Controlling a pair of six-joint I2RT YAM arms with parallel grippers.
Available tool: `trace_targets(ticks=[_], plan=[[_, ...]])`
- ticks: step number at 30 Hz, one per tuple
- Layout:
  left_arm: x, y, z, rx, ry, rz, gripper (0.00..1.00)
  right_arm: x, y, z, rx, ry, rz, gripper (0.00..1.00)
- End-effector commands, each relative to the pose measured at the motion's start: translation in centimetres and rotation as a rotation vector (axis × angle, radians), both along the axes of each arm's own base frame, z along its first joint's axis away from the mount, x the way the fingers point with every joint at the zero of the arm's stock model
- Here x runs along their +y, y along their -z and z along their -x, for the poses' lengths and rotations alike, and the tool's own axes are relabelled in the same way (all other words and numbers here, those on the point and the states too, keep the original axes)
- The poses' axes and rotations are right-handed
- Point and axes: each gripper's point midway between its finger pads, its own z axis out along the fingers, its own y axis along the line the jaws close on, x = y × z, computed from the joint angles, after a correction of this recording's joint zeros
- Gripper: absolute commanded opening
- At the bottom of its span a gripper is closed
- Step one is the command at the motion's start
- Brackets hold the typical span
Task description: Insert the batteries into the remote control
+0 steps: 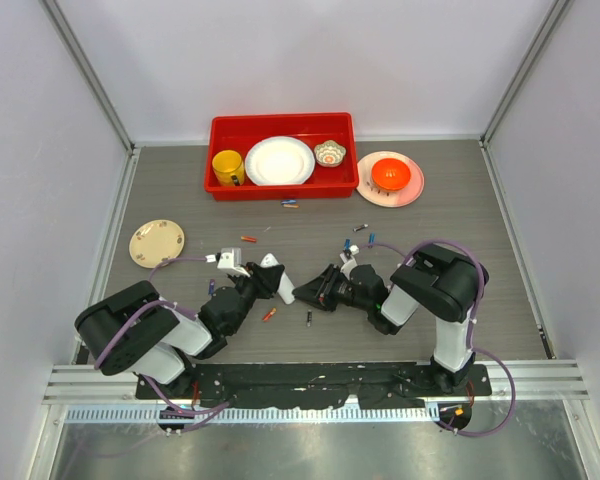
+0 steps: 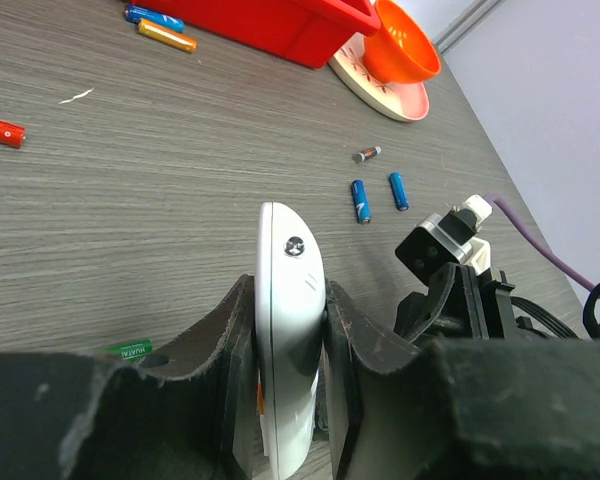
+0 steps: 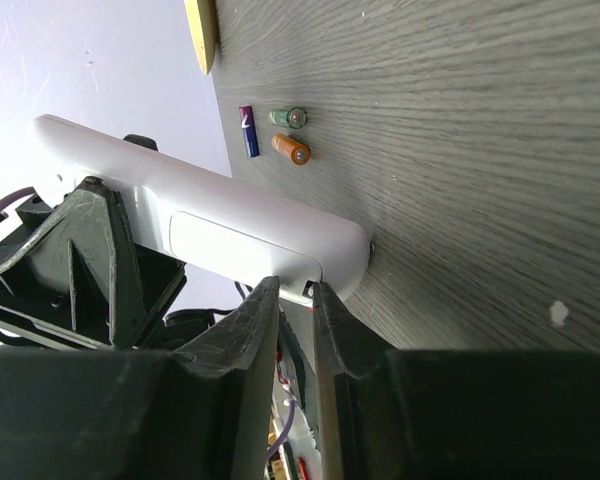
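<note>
My left gripper (image 1: 263, 283) is shut on the white remote control (image 1: 277, 277), held on edge just above the table; it also shows in the left wrist view (image 2: 290, 300). My right gripper (image 1: 318, 293) has its jaws almost together, tips touching the remote's (image 3: 210, 220) end beside its closed cover panel; the remote's edge shows between them. Batteries lie loose: a red one (image 1: 248, 239), a blue and orange pair (image 1: 290, 204), two blue ones (image 2: 360, 200) and a dark one (image 2: 367, 154), an orange one (image 1: 269, 314) and a black one (image 1: 309, 318) near the grippers.
A red bin (image 1: 220, 128) at the back holds a yellow mug (image 1: 227, 167), a white plate (image 1: 279, 160) and a small bowl (image 1: 330, 153). An orange bowl (image 1: 390, 175) sits on a pink plate to its right. A beige plate (image 1: 157, 243) lies at left.
</note>
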Motion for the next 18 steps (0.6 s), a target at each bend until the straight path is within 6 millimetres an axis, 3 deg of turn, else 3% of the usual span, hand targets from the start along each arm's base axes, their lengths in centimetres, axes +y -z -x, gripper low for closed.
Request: trace_targets(ticks=[1,18], plan=[[-1.1,-5.1,0.7,-0.146,0.050,0.151,0.00,0.7,-4.4,-1.5,-0.124,0.024,-0.104,0.25],[-0.7,-4.3,0.6,-0.137,0.033,0.124,0.00,-0.4,-4.8,-1.1,-0.136,0.035,-0.093,0.24]])
